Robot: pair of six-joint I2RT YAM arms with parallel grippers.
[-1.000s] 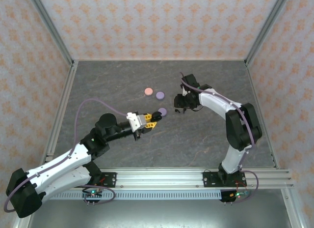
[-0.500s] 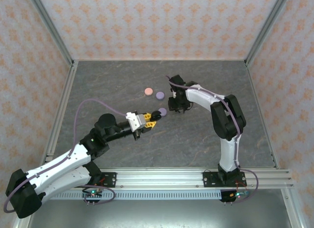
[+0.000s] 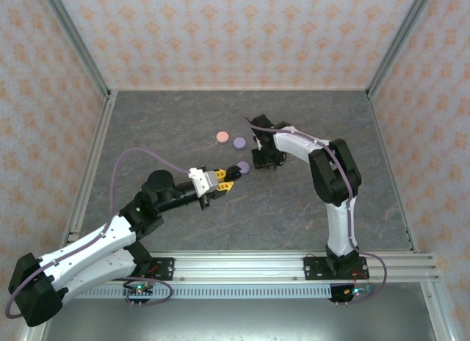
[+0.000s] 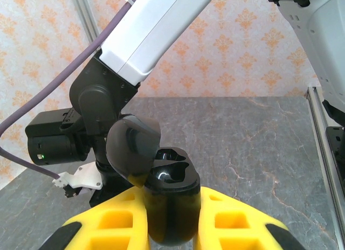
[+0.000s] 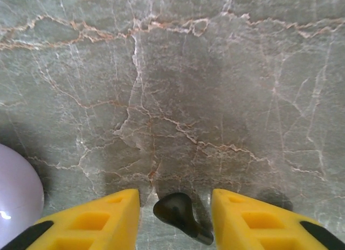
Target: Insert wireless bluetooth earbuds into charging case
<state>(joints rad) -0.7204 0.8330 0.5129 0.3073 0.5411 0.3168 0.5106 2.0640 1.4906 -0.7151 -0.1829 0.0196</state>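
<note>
- The right gripper (image 5: pixel 175 199) is hanging low over the grey marbled table (image 3: pixel 169 120), with its yellow fingers (image 5: pixel 97 220) pointing down at the surface.
- One black earbud (image 5: pixel 178 209) is lying on the table directly between these fingers, so nothing is separating the gripper from the piece it wants.
- The jaws are standing partly apart. There is a clear gap on the rounded-head side, while the stem tip is just beside the other finger. As far as I can see they are not yet clamping it, and the earbud is resting on the table.
- The long axis of the earbud is running on a slant: the head is pointing toward one finger and away from the wrist, and the stem is pointing toward the other finger and back to the wrist. I am judging that a pinch will meet it obliquely and may turn it a little.
- A lilac puck (image 5: pixel 16 188) is lying just beside the outer side of one finger, not touching the earbud.
- The left gripper (image 4: pixel 171 193) is squeezing a black charging case (image 4: pixel 171 220) tightly between its fingers, with the lid (image 4: pixel 133 150) standing open and two empty wells facing up.
- From above, the left gripper (image 3: pixel 226 179) is waiting near the same lilac puck (image 3: pixel 243 167), with the right gripper (image 3: pixel 262 162) on the far side of it.
- The right arm is clearly the nearer one to the earbud, and the case is only a short way off.
- A pink puck (image 3: pixel 219 137) and a second lilac puck (image 3: pixel 239 142) are lying farther back.
</note>
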